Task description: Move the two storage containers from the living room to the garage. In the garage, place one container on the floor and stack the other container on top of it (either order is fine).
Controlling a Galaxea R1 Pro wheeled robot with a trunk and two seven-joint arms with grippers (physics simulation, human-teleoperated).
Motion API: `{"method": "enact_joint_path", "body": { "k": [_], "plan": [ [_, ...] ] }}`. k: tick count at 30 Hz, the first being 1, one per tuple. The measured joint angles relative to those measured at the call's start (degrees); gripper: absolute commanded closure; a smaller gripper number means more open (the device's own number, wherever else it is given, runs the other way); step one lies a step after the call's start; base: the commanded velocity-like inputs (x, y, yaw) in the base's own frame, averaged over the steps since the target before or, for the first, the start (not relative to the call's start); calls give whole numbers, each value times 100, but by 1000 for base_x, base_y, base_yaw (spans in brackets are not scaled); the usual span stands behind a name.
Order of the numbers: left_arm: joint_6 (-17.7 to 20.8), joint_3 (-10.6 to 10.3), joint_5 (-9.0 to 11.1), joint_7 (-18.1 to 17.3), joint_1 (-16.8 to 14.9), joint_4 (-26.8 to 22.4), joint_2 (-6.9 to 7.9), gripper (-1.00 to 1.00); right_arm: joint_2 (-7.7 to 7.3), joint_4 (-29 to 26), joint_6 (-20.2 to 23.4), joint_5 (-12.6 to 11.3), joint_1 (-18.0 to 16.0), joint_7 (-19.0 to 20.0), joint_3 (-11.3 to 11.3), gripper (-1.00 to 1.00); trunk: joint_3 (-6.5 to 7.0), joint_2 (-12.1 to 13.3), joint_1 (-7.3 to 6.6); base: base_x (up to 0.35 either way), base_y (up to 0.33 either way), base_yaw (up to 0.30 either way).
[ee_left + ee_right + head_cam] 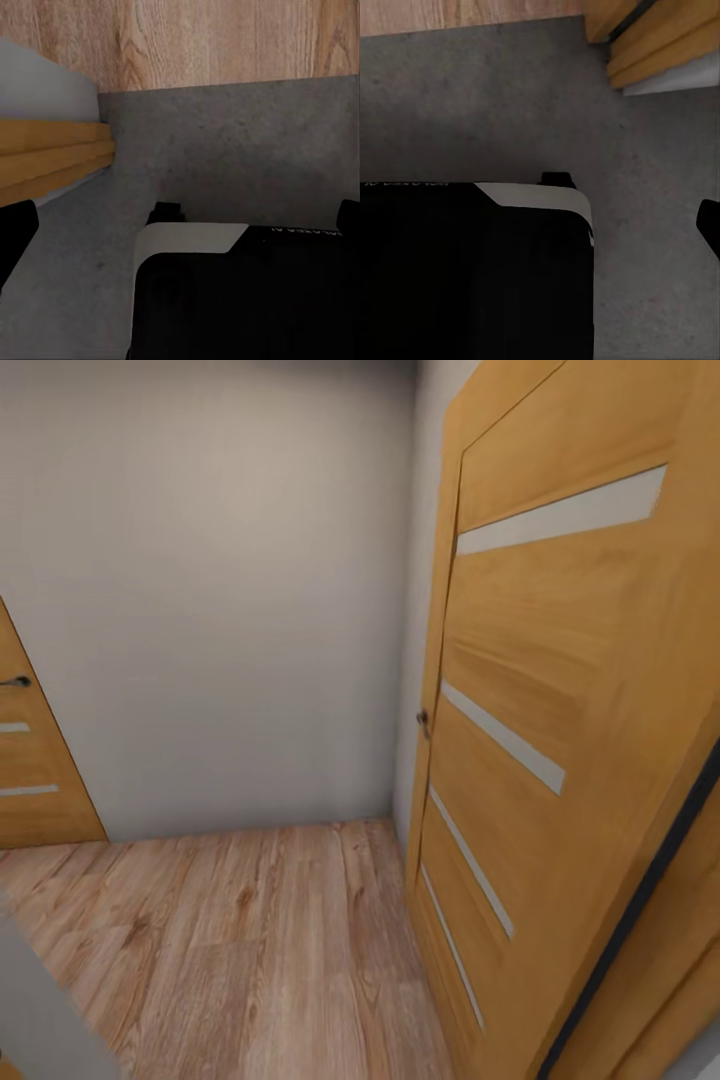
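Head view: a corner of plain pale grey-white wall (210, 590) meeting light wood-plank flooring (250, 950) with visible grain and knots; at the right, an open honey-coloured wooden door (560, 690) with four narrow pale inset slats set across its face, a small dark handle (423, 722) at its far edge and a dark strip along its outer edge; at the far left, part of a second door of the same wood (30, 780) with a dark lever handle and two pale slats. Left wrist view: dark grey rough concrete floor (240, 150), mottled and unmarked, meeting the same light wood planking along a straight seam; beside it a stepped yellow-wood door frame (52, 154) with a pale wall face above; the robot's black base with a white rounded panel (191, 240) in the foreground on the concrete. Right wrist view: the same concrete floor (487, 105) with a thin band of wood planking along one edge, a yellow-wood frame corner (660, 37) with a dark strip and a pale wall end, and the black base with its white curved trim (540, 196). Black shapes at the edges of both wrist views are too cropped to read; whether either arm's jaws are spread or pressed together cannot be told. No orange-red storage container appears in these views, so their place cannot be given.
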Motion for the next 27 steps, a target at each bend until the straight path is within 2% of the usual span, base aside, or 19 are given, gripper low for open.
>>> {"method": "enact_joint_path", "body": {
  "k": [12,17,27],
  "plan": [
    [0,-2,1,-1,0,0,1,-100,0,0,1,5,0,0,2,-100,0,0,0,311,0,17],
    [-2,0,7,5,1,0,1,-100,0,0,-3,16,-1,0,6,-100,0,1,2,236,0,225],
    [-9,3,36,8,1,0,-3,-100,0,0,-2,18,-2,0,8,-100,0,1,3,29,0,267]
  ]
}}
